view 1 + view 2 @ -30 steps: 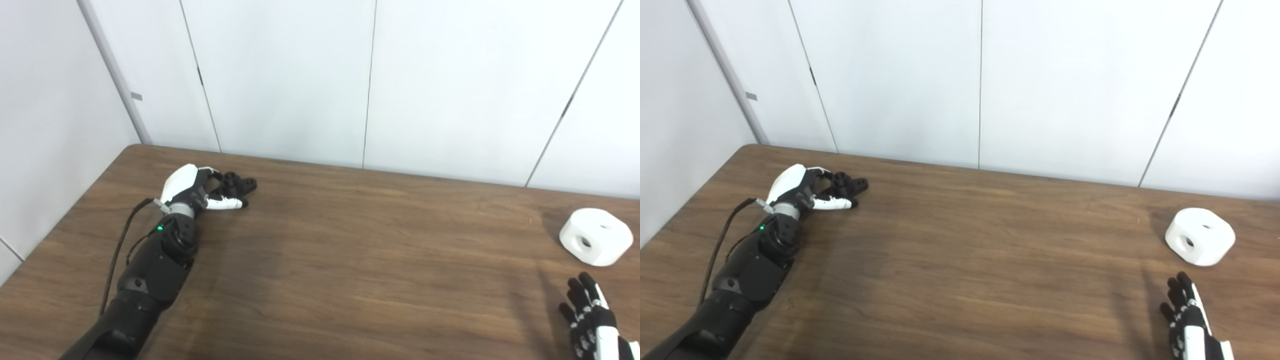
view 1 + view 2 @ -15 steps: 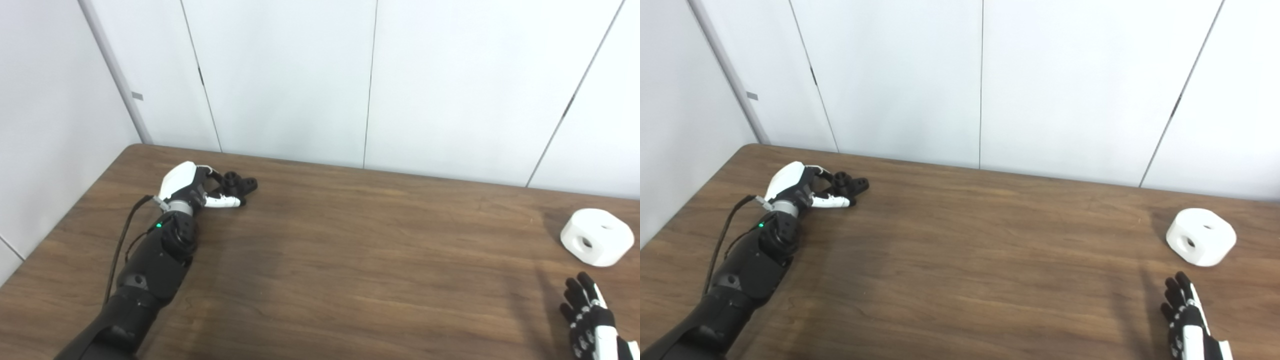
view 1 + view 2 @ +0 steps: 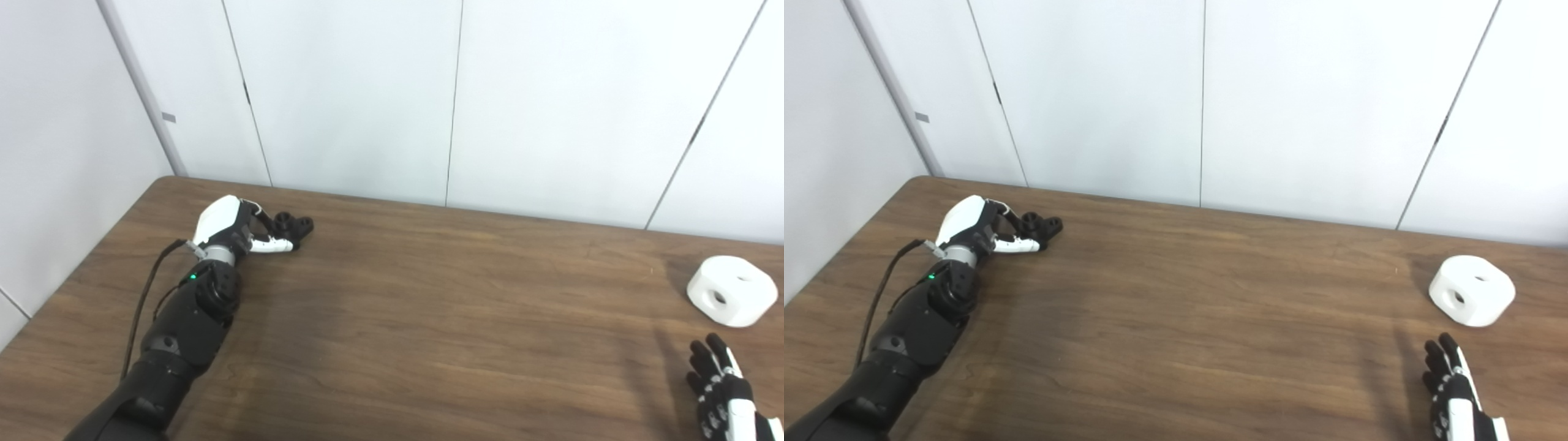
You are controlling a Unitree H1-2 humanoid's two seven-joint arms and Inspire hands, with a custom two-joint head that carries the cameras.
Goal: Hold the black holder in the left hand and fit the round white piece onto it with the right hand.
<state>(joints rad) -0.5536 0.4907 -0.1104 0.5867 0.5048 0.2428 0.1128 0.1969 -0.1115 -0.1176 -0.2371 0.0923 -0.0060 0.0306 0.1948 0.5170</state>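
While your left hand [image 3: 229,228] has its fingers [image 3: 272,246] curled round the holder [image 3: 293,224] on the counter [image 3: 429,318], the white piece [image 3: 731,297] sits just beyond your right hand [image 3: 719,389], fingers spread, holding nothing.

right hand [image 3: 1453,392]: wrist and palm cut off by bottom edge, only fingers show | black holder [image 3: 293,225]: near side hidden behind left hand [image 3: 229,226], contact unclear | left arm: cut off at bottom edge | round white piece [image 3: 1472,297]: far side unseen
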